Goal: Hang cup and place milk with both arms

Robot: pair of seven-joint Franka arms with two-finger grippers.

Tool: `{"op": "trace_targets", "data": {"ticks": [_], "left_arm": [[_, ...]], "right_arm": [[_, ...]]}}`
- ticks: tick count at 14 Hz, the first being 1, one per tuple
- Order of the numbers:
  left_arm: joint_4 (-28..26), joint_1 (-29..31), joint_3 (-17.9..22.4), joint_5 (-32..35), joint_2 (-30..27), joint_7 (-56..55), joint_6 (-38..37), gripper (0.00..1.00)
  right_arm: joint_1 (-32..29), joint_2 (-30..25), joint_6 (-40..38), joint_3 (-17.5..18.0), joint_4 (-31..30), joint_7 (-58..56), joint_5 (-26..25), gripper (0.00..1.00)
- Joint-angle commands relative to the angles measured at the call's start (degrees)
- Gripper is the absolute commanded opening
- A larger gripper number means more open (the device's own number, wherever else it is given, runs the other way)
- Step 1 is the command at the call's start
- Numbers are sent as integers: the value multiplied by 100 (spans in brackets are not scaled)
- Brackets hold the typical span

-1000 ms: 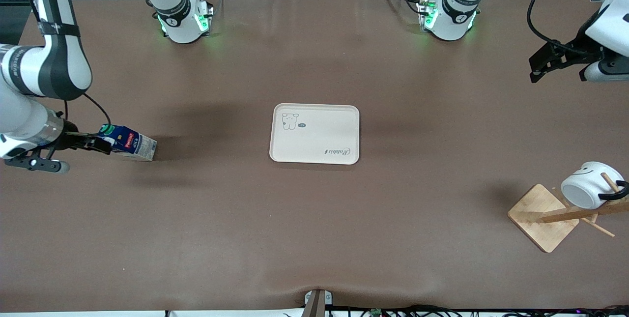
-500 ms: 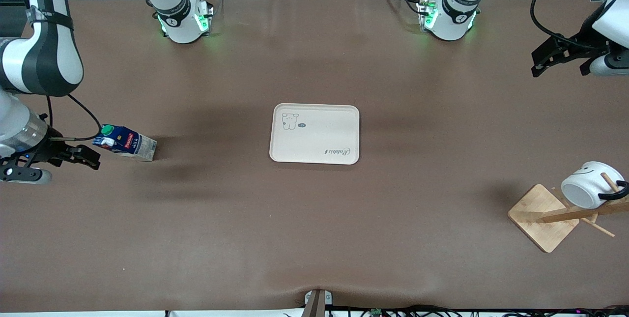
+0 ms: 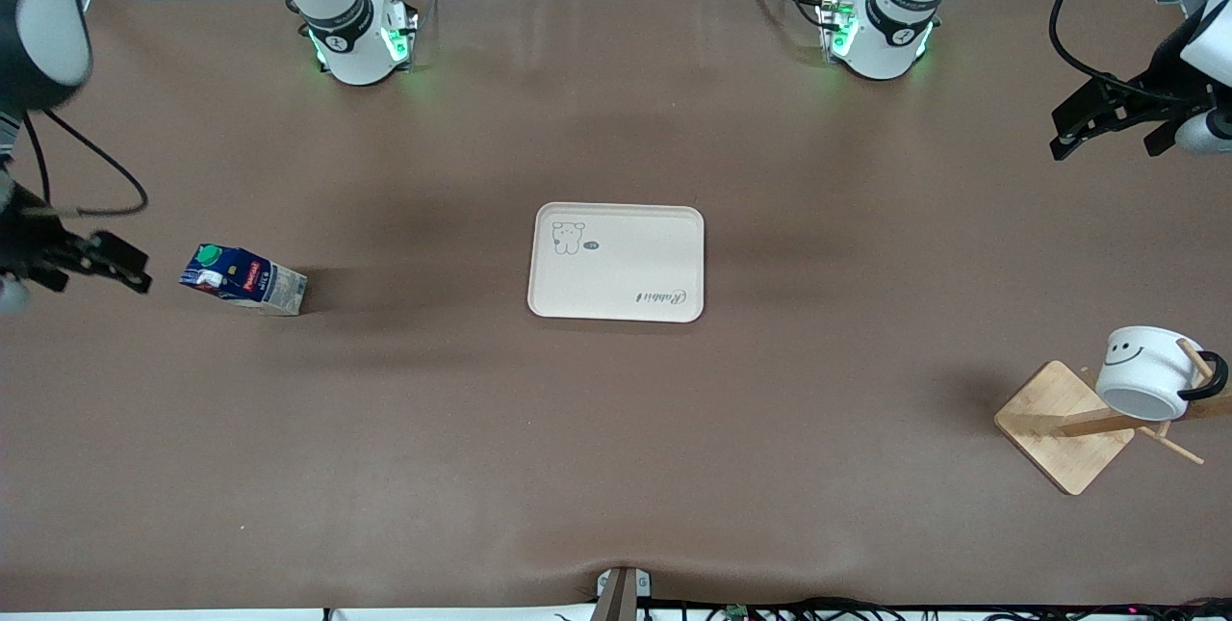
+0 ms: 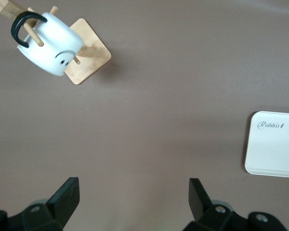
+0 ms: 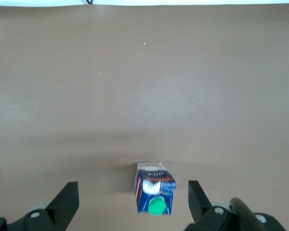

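A cream tray (image 3: pixel 616 262) lies mid-table as the landmark. The milk (image 3: pixel 244 280) lies on its side on the table, well apart from the tray toward the right arm's end. The cup (image 3: pixel 1147 373) hangs by its handle on a peg of the wooden rack (image 3: pixel 1068 426), toward the left arm's end and nearer the front camera than the tray. The right gripper (image 3: pixel 91 261) hangs empty, fingers apart, just beside the milk. The left gripper (image 3: pixel 1107 117) is raised over the table's left-arm end, fingers spread, empty.

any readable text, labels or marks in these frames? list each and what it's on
"Rabbit", in script: on the cream tray, at one corner; also seen in the left wrist view.
Small cartoon animal drawing, no words: at another corner of the tray.
Red label patch on the milk: its white lettering is too small to read.
Black smiley face, no words: on the cup.
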Motion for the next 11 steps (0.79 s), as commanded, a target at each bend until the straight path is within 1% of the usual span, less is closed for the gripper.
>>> {"op": "trace_targets", "data": {"ticks": [1, 3, 4, 5, 6, 8, 11], "left_arm": [[35, 19, 11, -82, 41, 27, 55, 100], [130, 2, 11, -82, 181, 18, 55, 100], [331, 2, 2, -73, 260, 27, 55, 100], [377, 2, 2, -82, 330, 36, 55, 100], [386, -33, 2, -82, 366, 18, 55, 100], [404, -60, -7, -20, 392, 27, 55, 100], [412, -69, -33, -29, 489, 27, 55, 100]], "right_arm": [[112, -560, -256, 8, -144, 177, 108, 100], [103, -745, -406, -1, -223, 206, 108, 100], [112, -729, -520, 7, -206, 171, 47, 100], [121, -694, -616, -1, -162, 214, 46, 100], [77, -693, -617, -19, -144, 206, 133, 100], [156, -693, -679, 16, -22, 206, 134, 100], [200, -693, -1039, -10, 102, 197, 125, 100]]}}
